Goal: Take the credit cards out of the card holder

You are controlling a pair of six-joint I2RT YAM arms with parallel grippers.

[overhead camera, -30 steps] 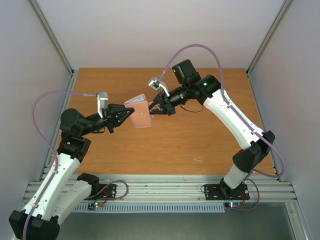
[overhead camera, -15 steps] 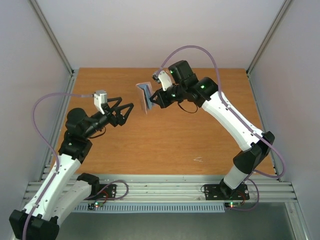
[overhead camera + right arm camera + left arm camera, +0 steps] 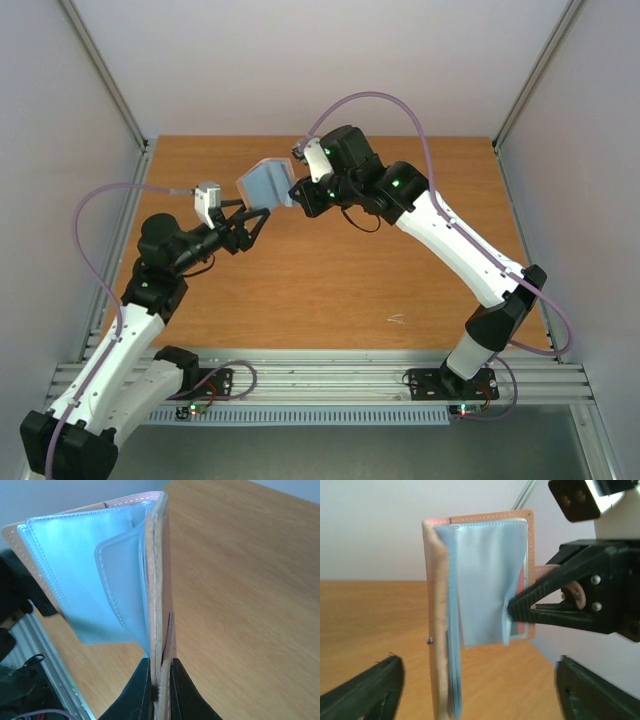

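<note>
The card holder (image 3: 264, 185) hangs in the air over the back of the table, taupe outside and light blue inside, half unfolded. My right gripper (image 3: 297, 194) is shut on the edge of one taupe panel (image 3: 161, 680). In the left wrist view the card holder (image 3: 487, 580) stands upright with its clear sleeves facing me, and the right gripper's black fingers (image 3: 535, 605) pinch its right side. My left gripper (image 3: 255, 222) is open just below and in front of the holder, its own fingertips (image 3: 480, 662) wide apart and touching nothing. The credit cards are hidden in the sleeves; only a reddish patch (image 3: 520, 587) shows through.
The orange wooden table (image 3: 350, 280) lies below both arms, with a small white scrap (image 3: 397, 319) near its front right. Grey walls close in the left, right and back sides. An aluminium rail (image 3: 330, 375) runs along the near edge.
My left gripper has let go of the card holder, opened wide and drawn back a little. The right arm has carried the holder toward the back and turned it, so its blue inside faces the left gripper.
</note>
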